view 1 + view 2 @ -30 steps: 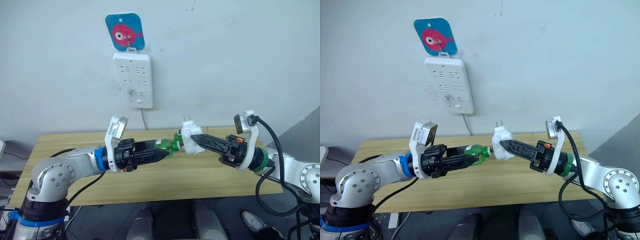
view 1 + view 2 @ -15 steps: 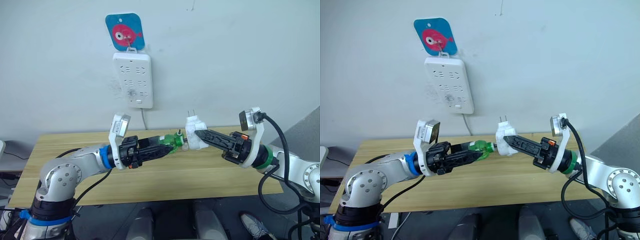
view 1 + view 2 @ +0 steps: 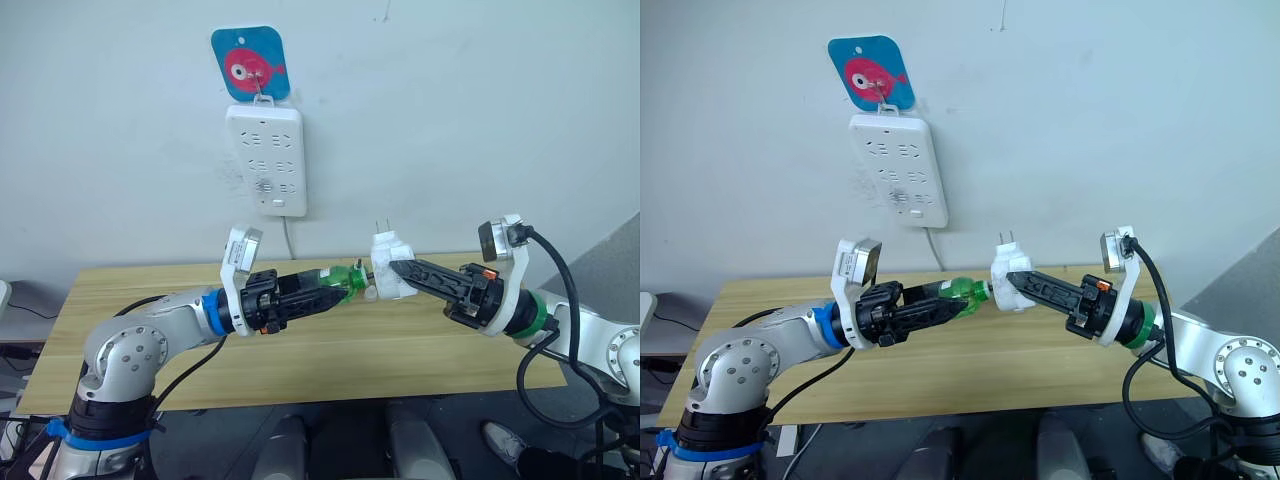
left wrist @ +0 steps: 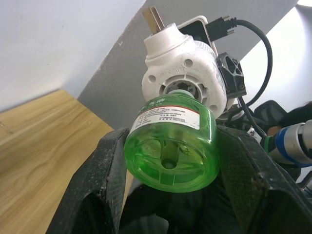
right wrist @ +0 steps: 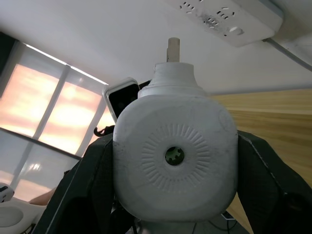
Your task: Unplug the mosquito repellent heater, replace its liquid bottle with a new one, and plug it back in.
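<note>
The white mosquito repellent heater (image 3: 388, 268) hangs in the air over the table, prongs pointing up, with my right gripper (image 3: 396, 268) shut on it. A green liquid bottle (image 3: 345, 281) lies sideways in my left gripper (image 3: 330, 288), which is shut on it. The bottle's neck points at the heater's side and meets its round socket (image 4: 181, 90). In the left wrist view the bottle (image 4: 170, 146) sits between both fingers with its base facing the camera. The right wrist view looks at the heater's back face (image 5: 175, 156) and its centre hole.
A white multi-socket power strip (image 3: 265, 160) hangs on the wall under a blue fish hook (image 3: 250, 63), its cable dropping behind the wooden table (image 3: 300, 345). Both arms meet above the table's middle.
Over the last second both grippers barely moved, and the bottle's neck stayed at the heater's side. Hardly anything moved in the last half second.
</note>
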Robot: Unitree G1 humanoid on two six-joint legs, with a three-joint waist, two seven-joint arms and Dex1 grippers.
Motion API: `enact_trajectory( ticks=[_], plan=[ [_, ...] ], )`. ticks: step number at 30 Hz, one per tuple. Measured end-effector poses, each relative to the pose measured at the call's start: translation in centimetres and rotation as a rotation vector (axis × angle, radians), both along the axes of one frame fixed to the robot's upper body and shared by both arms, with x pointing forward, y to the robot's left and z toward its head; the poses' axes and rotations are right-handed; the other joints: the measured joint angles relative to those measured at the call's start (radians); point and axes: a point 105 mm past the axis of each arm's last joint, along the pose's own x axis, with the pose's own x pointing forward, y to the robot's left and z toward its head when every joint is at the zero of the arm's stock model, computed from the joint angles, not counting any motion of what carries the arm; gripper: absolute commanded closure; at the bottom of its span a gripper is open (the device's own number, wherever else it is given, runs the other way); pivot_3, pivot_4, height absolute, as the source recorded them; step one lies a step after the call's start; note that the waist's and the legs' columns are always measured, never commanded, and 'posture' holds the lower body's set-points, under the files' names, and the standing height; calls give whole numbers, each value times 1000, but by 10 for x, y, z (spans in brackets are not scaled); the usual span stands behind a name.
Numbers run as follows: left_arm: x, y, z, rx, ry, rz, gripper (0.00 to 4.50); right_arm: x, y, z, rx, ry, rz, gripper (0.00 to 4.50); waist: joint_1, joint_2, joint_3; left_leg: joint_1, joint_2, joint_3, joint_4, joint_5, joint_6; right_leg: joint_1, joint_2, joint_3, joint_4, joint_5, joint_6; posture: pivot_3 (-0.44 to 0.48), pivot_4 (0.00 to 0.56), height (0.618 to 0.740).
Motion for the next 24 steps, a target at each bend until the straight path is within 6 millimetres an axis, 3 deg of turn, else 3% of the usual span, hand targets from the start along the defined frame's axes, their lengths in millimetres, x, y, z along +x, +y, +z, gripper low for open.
enact_trajectory(
  ticks=[24],
  plan=[
    [-6,4,3,16,43,-27,2091,-3,0,1,-4,0,15,1531,0,0,0,0,0,0,0,0,0,0,0,0,0,0,0,-60,196,740]
  ],
)
